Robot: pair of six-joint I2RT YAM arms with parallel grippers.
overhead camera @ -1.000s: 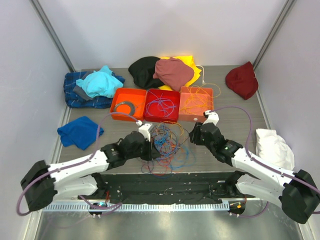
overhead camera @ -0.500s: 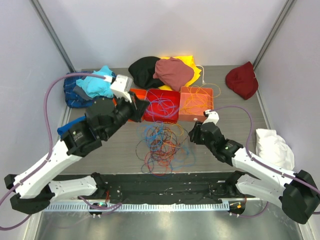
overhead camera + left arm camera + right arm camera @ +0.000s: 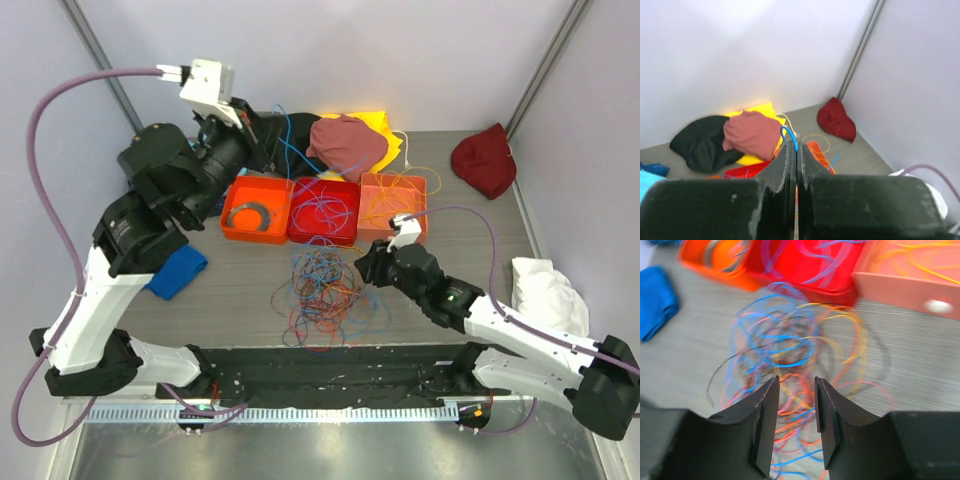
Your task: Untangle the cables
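The cables (image 3: 325,290) lie in a loose tangle of blue, orange, red and yellow loops on the table in front of the bins; the right wrist view shows the cables (image 3: 790,345) spread under the fingers. My left gripper (image 3: 272,128) is lifted high at the back, shut on a thin blue cable (image 3: 288,160) that hangs down toward the tangle. In the left wrist view the left gripper (image 3: 792,145) has its jaws pressed together, and the blue cable (image 3: 790,136) loops out at their tips. My right gripper (image 3: 362,265) hovers open at the tangle's right edge; the right gripper (image 3: 796,382) holds nothing.
Three bins stand in a row behind the tangle: orange (image 3: 232,212), red (image 3: 296,222) with purple wires, salmon (image 3: 372,226) with orange wires. Cloths lie around: black (image 3: 290,150), dusty red (image 3: 345,145), yellow (image 3: 380,125), dark red (image 3: 483,160), white (image 3: 545,295), blue (image 3: 178,272).
My left arm has swung from the tangle up and back to the far left, drawing a blue cable with it. The right gripper has crept left toward the tangle, still open.
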